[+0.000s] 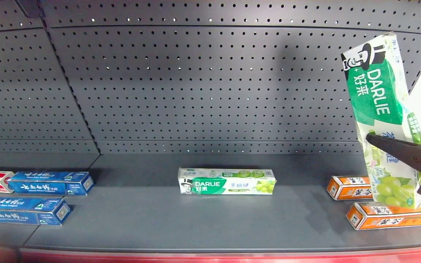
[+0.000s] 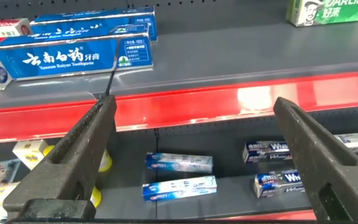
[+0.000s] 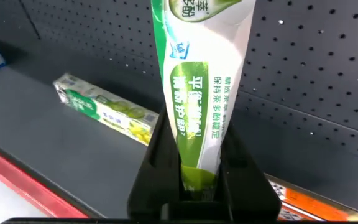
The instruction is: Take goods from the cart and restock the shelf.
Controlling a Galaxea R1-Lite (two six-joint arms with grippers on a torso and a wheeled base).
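- The right gripper point(image 1: 382, 146) is clamped on a green toothpaste box point(image 1: 376, 95), gripping it a little below its middle
- The box stands nearly upright with its top leaning a little, over the right end of the shelf point(image 1: 159, 219) and above two orange boxes point(image 1: 349, 187); I cannot tell whether its lower end touches the front one
- A matching green box point(image 1: 227, 181) lies flat mid-shelf, and blue boxes point(image 1: 51, 182) lie near the left end
- The left gripper point(image 2: 191, 155) has its jaws wide apart and holds nothing, just below the shelf's red front edge
- The box is probably light, stiff along its length, with thin glossy walls that could dent or slip
- Held just below the middle, the top may swing a little; a hold nearer the middle across the narrow sides looks safer
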